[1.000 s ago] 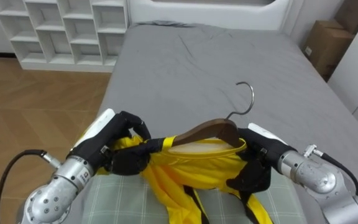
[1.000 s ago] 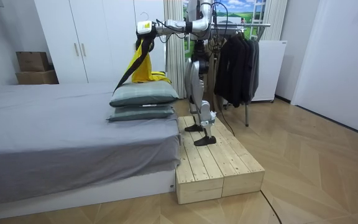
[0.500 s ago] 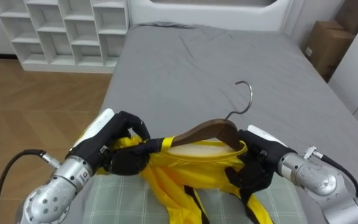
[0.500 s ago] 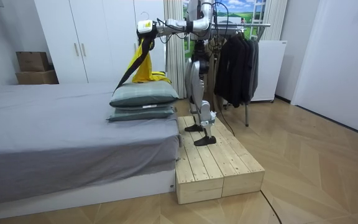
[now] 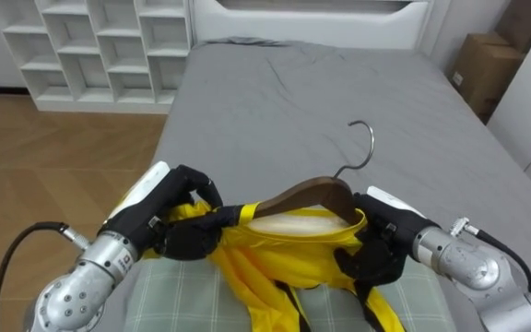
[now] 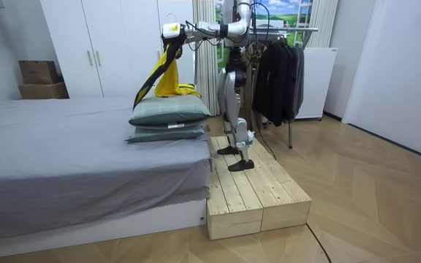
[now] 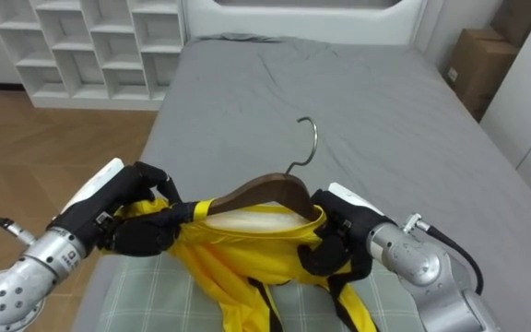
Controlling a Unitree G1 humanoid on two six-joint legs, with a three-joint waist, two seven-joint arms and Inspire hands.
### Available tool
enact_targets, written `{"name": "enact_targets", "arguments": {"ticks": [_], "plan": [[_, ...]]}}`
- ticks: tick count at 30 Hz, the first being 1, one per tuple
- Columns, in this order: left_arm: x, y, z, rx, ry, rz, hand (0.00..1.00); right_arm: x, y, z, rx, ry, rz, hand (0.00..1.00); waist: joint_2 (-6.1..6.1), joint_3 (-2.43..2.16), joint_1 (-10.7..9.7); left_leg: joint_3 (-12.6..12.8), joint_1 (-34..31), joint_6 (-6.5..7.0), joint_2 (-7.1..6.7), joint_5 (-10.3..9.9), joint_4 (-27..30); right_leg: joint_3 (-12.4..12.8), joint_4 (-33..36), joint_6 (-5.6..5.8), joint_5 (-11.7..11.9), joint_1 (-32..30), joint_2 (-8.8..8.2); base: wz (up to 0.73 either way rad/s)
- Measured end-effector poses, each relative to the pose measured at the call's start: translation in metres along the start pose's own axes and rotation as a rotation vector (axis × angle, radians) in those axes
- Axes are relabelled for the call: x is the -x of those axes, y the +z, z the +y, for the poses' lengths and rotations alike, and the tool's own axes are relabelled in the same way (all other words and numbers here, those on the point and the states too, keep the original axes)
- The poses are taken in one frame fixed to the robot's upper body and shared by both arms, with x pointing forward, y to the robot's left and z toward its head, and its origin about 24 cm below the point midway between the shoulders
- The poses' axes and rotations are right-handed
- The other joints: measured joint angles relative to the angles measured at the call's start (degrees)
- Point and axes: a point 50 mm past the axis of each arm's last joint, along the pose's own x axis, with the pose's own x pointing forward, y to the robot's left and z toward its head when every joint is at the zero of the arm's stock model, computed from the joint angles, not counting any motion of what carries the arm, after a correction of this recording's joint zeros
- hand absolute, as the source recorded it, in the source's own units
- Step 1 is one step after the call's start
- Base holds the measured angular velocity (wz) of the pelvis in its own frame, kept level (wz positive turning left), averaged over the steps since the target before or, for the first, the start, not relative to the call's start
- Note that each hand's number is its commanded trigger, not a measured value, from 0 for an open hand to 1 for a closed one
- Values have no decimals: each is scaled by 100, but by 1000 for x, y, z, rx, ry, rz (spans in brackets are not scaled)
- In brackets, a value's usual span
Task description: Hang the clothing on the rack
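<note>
**Yellow top on its hanger, held up over the bed**

The yellow top [image 5: 279, 251] hangs over a wooden hanger [image 5: 304, 195], and both are up in the air above the pillows [image 6: 170, 111] at the end of the bed [image 5: 339, 83]; the left hand [image 5: 181, 214] has its fingers curled round the bunched cloth at the hanger's left end; the right hand [image 5: 376, 247] has its fingers curled round the cloth at the hanger's right end.

The top looks soft and light, so it will likely flop and slide; the hanger looks hard and smooth, so the cloth could slip off if one end tips down; a good place to hold is the wood near the middle, just under the metal hook [image 5: 365, 146], with the hook left free for the rail [image 6: 302, 29]; in the room view that rail, with dark clothes [image 6: 276, 73] on it, is behind the robot, which stands on a wooden step [image 6: 258, 193] beside the bed.

The lower part of the top is cut off at the bottom of the eye views; both hands cover the hanger's ends, so I cannot tell if the shoulders sit right on it, or if the fingers touch the wood under the cloth.
</note>
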Motion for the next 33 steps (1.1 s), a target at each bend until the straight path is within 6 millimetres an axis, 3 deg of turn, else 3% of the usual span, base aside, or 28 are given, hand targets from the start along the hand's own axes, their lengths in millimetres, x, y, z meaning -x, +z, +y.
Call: {"name": "enact_targets", "arguments": {"ticks": [9, 10, 11, 12, 33], "plan": [[0, -1, 0, 1, -1, 4, 100, 0, 0, 0, 2, 4, 1, 100, -2, -1, 1, -1, -3, 0, -1, 0, 16, 4, 1, 0, 0, 2, 0, 0], [0, -1, 0, 1, -1, 4, 75, 0, 0, 0, 2, 4, 1, 100, -2, -2, 2, -1, -4, 0, -1, 0, 18, 4, 2, 0, 0, 2, 0, 0], [0, -1, 0, 1, -1, 4, 63, 0, 0, 0, 2, 4, 1, 100, -4, -2, 15, -1, -4, 0, -1, 0, 20, 5, 3, -1, 0, 1, -1, 0], [0, -1, 0, 1, -1, 4, 0, 0, 0, 0, 2, 5, 1, 100, -4, -3, 16, 1, -4, 0, -1, 0, 21, 6, 2, -1, 1, -2, -1, 0], [-2, -7, -11, 104, -46, 20, 0, 2, -9, 7, 51, 70, 72, 100, -30, -24, -106, 24, -1, 0, -5, 0, 80, -13, 26, -9, 6, 16, -26, 0]]}}
